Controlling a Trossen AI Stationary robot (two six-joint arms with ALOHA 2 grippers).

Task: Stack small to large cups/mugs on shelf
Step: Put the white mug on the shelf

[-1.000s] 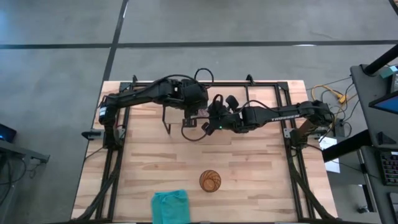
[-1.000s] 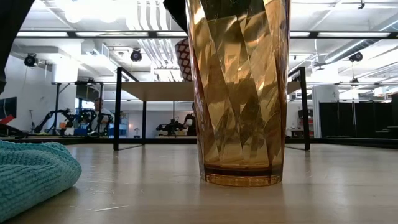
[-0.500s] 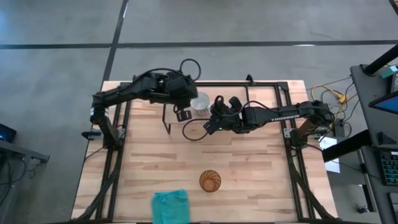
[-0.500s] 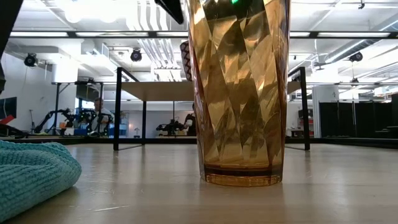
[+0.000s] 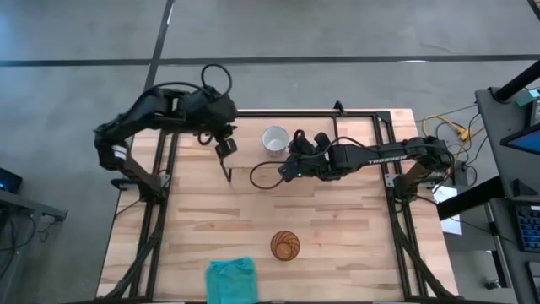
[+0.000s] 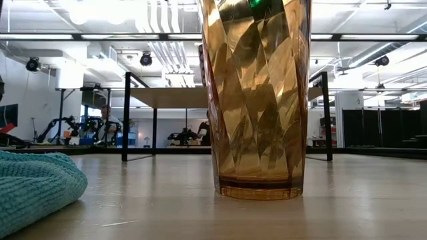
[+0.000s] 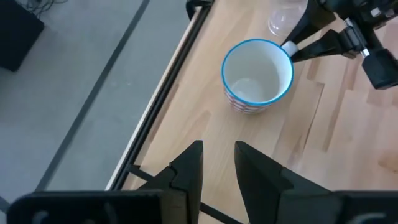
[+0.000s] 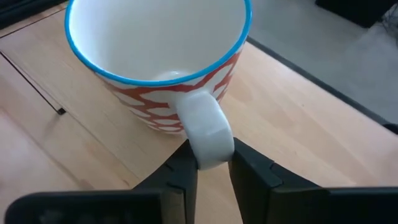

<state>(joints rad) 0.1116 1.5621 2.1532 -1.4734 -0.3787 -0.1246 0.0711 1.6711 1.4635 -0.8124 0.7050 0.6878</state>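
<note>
A white mug [image 5: 274, 139] with a blue rim and a red pattern stands upright on its base on the shelf's light-wood board [image 5: 354, 127]. My right gripper [image 5: 287, 154] is beside it, shut on its handle. My left gripper [image 5: 224, 147] is to the mug's left, open and empty [image 7: 219, 168]. A small clear glass [image 7: 283, 18] shows just beyond the mug, next to the right fingers. The amber ribbed tumbler [image 5: 285, 246] stands on the table toward the near edge and fills the low view [image 6: 257, 100]. My right gripper pinches the mug's handle [image 8: 205, 140] between its two fingers [image 8: 249, 171], at the handle's outer bend. The fingers come from the table's right and near side. The mug stays upright with its base on the board.
A teal cloth [image 5: 231, 279] lies at the table's near edge, left of the tumbler, and also shows in the low view [image 6: 33, 190]. The shelf's black wire legs [image 5: 226, 165] stand just below my left gripper. Bare table lies between the shelf and the tumbler.
My left gripper has drawn back from over the mug toward the table's left edge, so the mug now shows from above. The mug and my right gripper have moved slightly to the right.
</note>
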